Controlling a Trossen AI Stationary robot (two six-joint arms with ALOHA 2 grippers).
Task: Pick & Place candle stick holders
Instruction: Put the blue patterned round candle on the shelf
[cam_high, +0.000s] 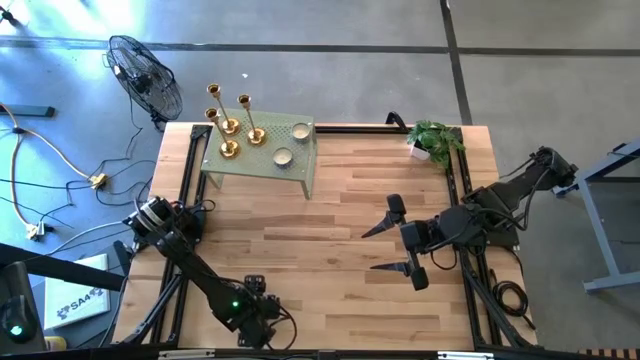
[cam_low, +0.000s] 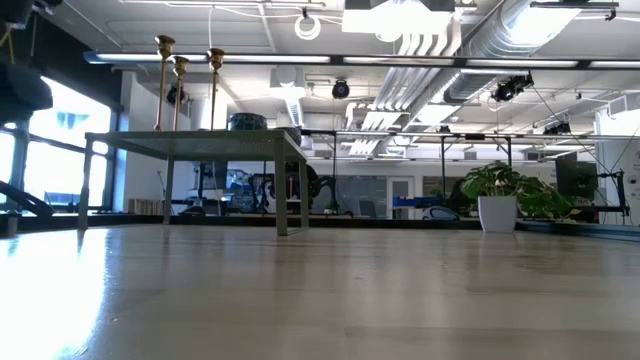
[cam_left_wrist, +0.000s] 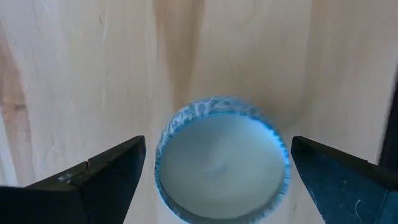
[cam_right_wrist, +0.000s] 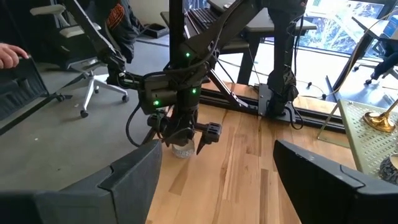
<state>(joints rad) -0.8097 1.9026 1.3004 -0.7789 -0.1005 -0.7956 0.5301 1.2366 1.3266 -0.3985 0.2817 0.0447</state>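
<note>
Meanwhile the candle stick holders (cam_high: 233, 125) stand on the green stand (cam_high: 262, 165), untouched, while the left gripper (cam_left_wrist: 217, 171) hangs wide-open around a blue-rimmed cup (cam_left_wrist: 221, 158) and the right gripper (cam_high: 395, 240) waits open, empty.

A blue-rimmed cup (cam_left_wrist: 222, 158) stands on the wooden tabletop (cam_high: 330, 215) between the left tool's fingers. A green perforated stand (cam_high: 262, 158), carrying two small white dishes (cam_high: 283, 157), lies well ahead of it. A potted plant (cam_high: 434, 140) sits beyond the right tool.
</note>
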